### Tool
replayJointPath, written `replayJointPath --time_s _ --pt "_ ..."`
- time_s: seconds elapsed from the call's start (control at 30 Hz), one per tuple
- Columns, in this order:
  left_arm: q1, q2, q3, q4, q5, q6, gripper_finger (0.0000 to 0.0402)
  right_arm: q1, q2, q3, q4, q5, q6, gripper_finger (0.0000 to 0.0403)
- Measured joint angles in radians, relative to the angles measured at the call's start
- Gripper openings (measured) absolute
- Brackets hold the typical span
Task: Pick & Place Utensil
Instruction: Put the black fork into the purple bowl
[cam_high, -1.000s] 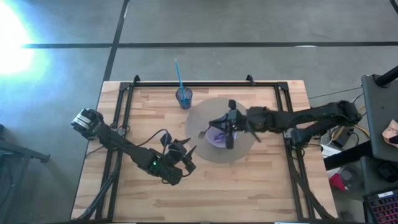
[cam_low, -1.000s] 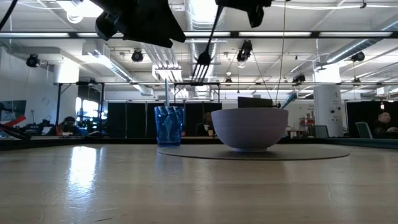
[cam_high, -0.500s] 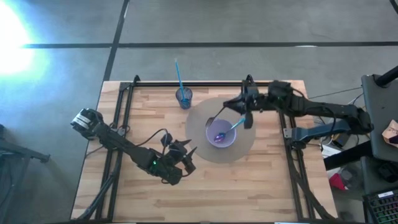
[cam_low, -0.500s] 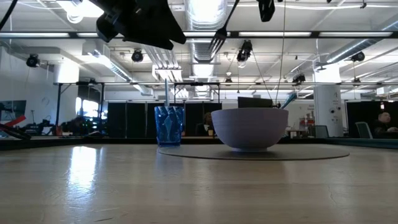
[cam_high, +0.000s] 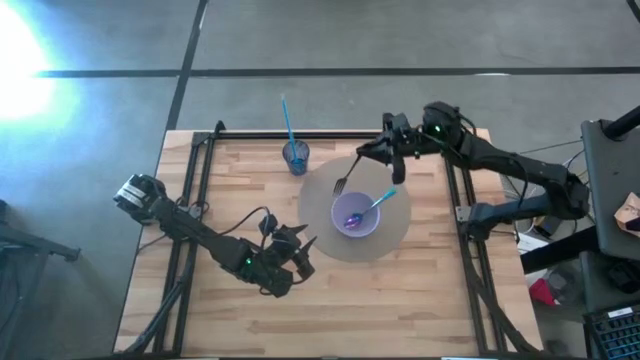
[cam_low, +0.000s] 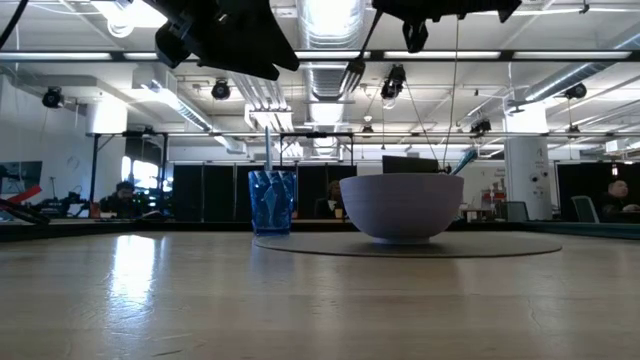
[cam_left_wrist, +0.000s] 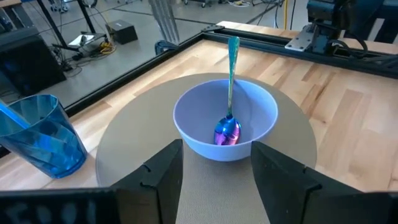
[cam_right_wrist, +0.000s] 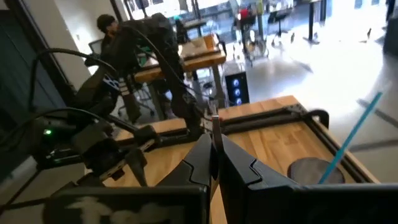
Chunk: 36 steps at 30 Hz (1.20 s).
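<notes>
The fork (cam_high: 350, 174) is hanging in the air in the right gripper (cam_high: 388, 158), pinched at the far end of its handle with the tines pointing down and toward seven o'clock, over the round grey mat (cam_high: 318, 232) at roughly eleven o'clock from the bowl (cam_high: 356, 214) in the high view; in the low view the fork's tines (cam_low: 352, 74) are showing well above the bowl's rim (cam_low: 402, 182). It is looking like a thin, stiff metal utensil, probably light, and smooth enough to pivot or slip between the fingers when held so near one end, so a grip closer to the middle of the handle would likely be steadier, though the end grip is leaving the tines free to go into a container. The right wrist view is showing the narrow handle (cam_right_wrist: 215, 134) clamped between the two dark fingers (cam_right_wrist: 198, 157), closed tight around it. Inside the bowl a spoon (cam_high: 365, 209) with a teal handle is leaning against the rim toward two o'clock. A blue cup (cam_high: 295, 156) holding a blue straw (cam_high: 287, 119) is standing just off the mat at about eleven o'clock from the bowl. The left gripper (cam_high: 300, 246) is waiting low over the wooden table (cam_high: 440, 300) at about eight o'clock from the bowl, its fingers partly open and holding nothing.
</notes>
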Motion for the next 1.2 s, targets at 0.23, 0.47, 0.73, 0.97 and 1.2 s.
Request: replayJointPath --time_s 0.23,0.47,0.73,0.97,1.2 --pt "0.0 0.0 0.0 0.0 0.0 0.0 0.0181 -0.065 0.151 0.23 -0.297 -0.087 -0.104 0.0011" --pt "0.0 0.0 0.0 -0.001 0.015 0.0 0.0181 -0.132 0.338 0.401 -0.431 -0.361 -0.138 0.0011" --pt "0.0 0.0 0.0 -0.013 0.02 0.0 0.0181 -0.179 0.506 0.446 -0.435 -0.59 -0.137 0.0011" --pt "0.0 0.0 0.0 -0.026 0.021 0.0 0.0181 -0.199 0.599 0.443 -0.438 -0.597 -0.151 0.0011" --pt "0.0 0.001 0.0 -0.045 0.021 -0.002 0.0181 -0.207 0.633 0.442 -0.547 -0.58 -0.295 0.0011"
